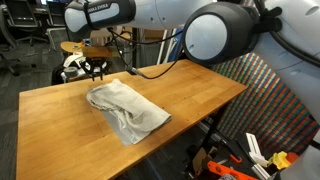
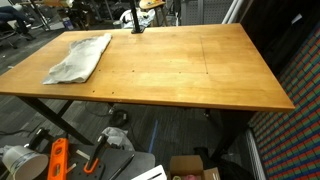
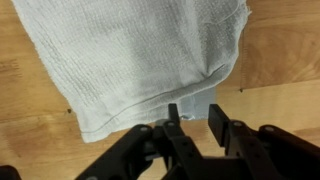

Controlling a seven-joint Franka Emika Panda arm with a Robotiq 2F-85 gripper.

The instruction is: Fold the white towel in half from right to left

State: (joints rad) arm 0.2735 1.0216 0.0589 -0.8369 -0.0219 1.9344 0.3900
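The white towel (image 1: 126,108) lies crumpled and partly folded on the wooden table (image 1: 190,92). It also shows in an exterior view (image 2: 78,57) near the table's far left corner. In the wrist view the towel (image 3: 140,55) fills the upper part of the picture. My gripper (image 3: 193,120) is open, and its two fingers stand just over the towel's near edge. In one exterior view the gripper (image 1: 95,70) (image 2: 137,22) hangs by the towel's end at the table's edge. Nothing is held.
Chairs and desks stand behind the table (image 2: 200,60). On a dark worktop below lie orange tools (image 2: 57,160), and by it a cardboard box (image 2: 195,168). A patterned panel (image 1: 270,100) stands beside the table.
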